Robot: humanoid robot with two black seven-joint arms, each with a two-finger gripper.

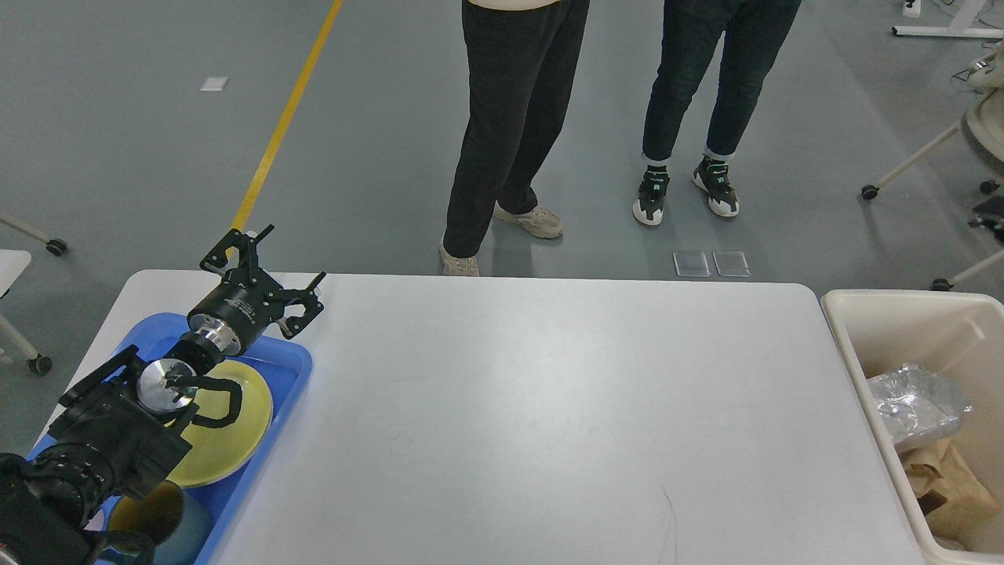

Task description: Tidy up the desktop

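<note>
The desktop [533, 408] is a wide white tabletop with rounded corners, filling the lower part of the head view. My left gripper [271, 259] is open and empty, its black fingers spread, held over the far left corner of the desktop above the far end of a blue tray [294, 369]. The tray holds a yellow plate [235, 439] and a blue-grey cup [161, 522], partly hidden by my left arm. The tip of my right gripper just shows at the right edge, above the cream bin.
A cream bin [855, 337] stands at the right end of the desktop with crumpled silver foil [914, 404] and brown paper [945, 482] inside. Two people [510, 118] stand just beyond the far edge. Chair legs on castors stand at far right.
</note>
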